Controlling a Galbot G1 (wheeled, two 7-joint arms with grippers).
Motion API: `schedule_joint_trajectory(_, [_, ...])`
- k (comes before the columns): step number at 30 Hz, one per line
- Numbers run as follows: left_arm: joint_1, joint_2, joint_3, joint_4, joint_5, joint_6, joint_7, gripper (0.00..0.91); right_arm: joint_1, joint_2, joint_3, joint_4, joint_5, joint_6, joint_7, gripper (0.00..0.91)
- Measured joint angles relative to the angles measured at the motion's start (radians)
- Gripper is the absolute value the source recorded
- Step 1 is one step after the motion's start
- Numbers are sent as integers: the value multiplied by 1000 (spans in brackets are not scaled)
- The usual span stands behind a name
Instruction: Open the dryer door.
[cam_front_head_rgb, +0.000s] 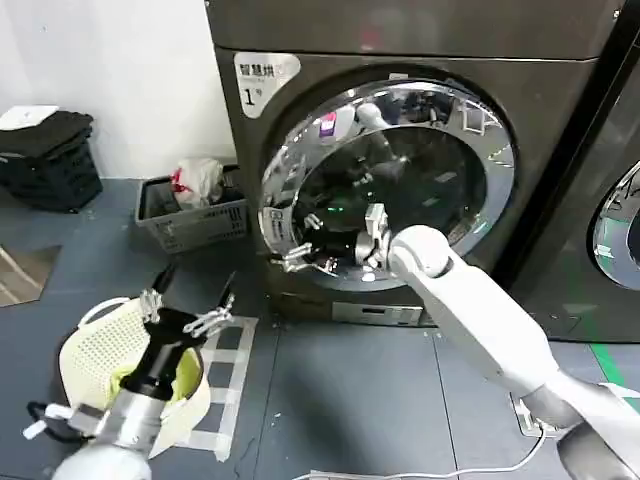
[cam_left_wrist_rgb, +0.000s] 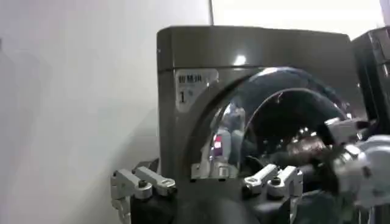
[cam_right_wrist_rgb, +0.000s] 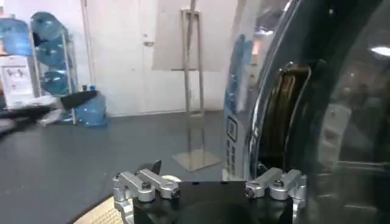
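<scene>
Right gripper at the lower left rim of the dryer door.

The dryer door (cam_front_head_rgb: 400, 180) fronted the dark machine marked "1", far centre. The right gripper (cam_front_head_rgb: 305, 255) reached its chrome rim at the lower left, fingers spread open about the edge. The left gripper (cam_front_head_rgb: 190, 305) hovered nearer, over a pale basket (cam_front_head_rgb: 95, 350), fingers open, holding nothing.

Left gripper (cam_left_wrist_rgb: 207, 182): fingers spread wide, nothing between them, well short of the machine. Beyond it, dark grey-brown dryer (cam_left_wrist_rgb: 256, 55) bearing a white "1" sticker (cam_left_wrist_rgb: 194, 87); dryer door (cam_left_wrist_rgb: 286, 122) with chrome rim and dark glass straight ahead. Right gripper (cam_left_wrist_rgb: 304, 149) reaches in beside the door; white wall (cam_left_wrist_rgb: 73, 97) off to the other side.
</scene>
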Motion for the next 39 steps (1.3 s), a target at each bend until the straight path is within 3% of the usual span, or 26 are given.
schedule_joint_trajectory(14, [-195, 177, -26, 151, -186, 63, 91, 907, -85, -132, 7, 180, 41, -8, -19, 907])
schedule_joint_trajectory(25, [-360, 313, 39, 306, -235, 43, 124, 907, -158, -229, 56, 302, 47, -9, -63, 907])
schedule_joint_trajectory(39, [-525, 473, 203, 451, -279, -19, 283, 907, -295, -331, 170, 427, 49, -3, -109, 907])
